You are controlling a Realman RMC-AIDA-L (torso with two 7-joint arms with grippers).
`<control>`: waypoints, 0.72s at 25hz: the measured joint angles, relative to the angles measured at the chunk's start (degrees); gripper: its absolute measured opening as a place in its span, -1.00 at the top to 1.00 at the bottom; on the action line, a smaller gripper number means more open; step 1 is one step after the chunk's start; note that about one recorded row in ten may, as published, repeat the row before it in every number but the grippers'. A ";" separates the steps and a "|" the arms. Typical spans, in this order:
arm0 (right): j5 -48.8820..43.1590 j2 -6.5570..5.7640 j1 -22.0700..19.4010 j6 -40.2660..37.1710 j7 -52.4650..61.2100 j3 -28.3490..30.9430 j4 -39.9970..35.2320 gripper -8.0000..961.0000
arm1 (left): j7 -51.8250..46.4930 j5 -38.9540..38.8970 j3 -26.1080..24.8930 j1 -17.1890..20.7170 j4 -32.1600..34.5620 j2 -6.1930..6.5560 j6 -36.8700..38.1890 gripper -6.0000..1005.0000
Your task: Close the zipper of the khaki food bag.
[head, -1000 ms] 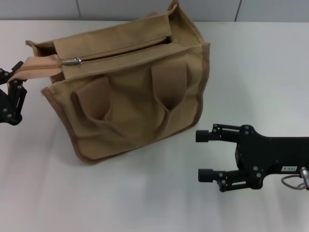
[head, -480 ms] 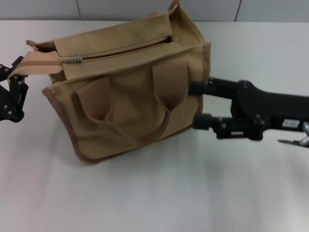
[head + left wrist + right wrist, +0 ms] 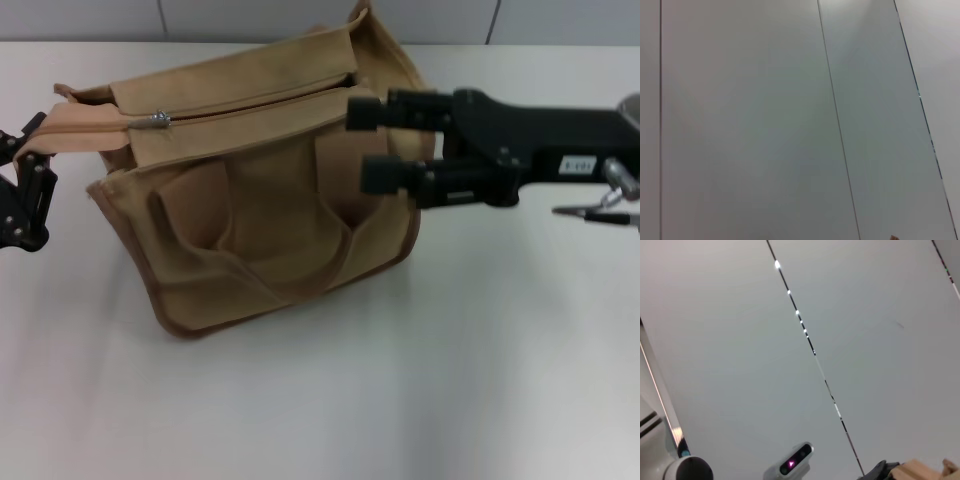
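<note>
A plain white tabletop point(image 3: 330, 400) meets a pale panelled wall point(image 3: 250, 18) at twelve o'clock. At centre sits the boxy khaki canvas food bag point(image 3: 265, 190) with brown piping and two loop handles, its interior hidden. Its long tan zipper point(image 3: 250, 103) is unclosed toward one o'clock, the silver pull tab point(image 3: 157, 119) at ten o'clock. The black right gripper point(image 3: 368, 145), fingers spread, overlaps the bag from three o'clock; its label is unreadable. The black left gripper point(image 3: 22, 150) clamps the bag's tan end tab point(image 3: 85, 132) at nine o'clock.
</note>
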 joint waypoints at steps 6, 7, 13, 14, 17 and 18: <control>-0.57 -0.46 4.01 2.73 3.20 -2.32 -7.09 -0.74 | 0.01 -0.08 0.01 -0.11 -0.16 0.00 0.23 0.92; -0.57 -0.46 4.01 2.73 3.20 -2.32 -7.09 -0.74 | 0.01 -0.08 0.01 -0.11 -0.16 0.00 0.23 0.92; -1.32 -0.59 6.70 7.34 5.95 -10.91 -14.58 -0.72 | 0.03 -0.10 0.35 -0.17 -0.65 0.00 0.29 0.92; -1.93 -0.59 7.20 8.17 6.09 -11.74 -15.30 -0.71 | 0.03 -0.07 0.39 -0.11 -0.68 0.00 0.29 0.92; -4.07 -0.42 9.36 11.04 6.37 -13.93 -16.83 -0.69 | 0.04 -0.04 0.47 0.16 -0.85 0.00 0.33 0.92; -5.11 -0.33 10.90 12.73 6.41 -15.13 -17.20 -0.68 | 0.04 -0.11 0.47 0.28 -1.20 0.01 0.52 0.92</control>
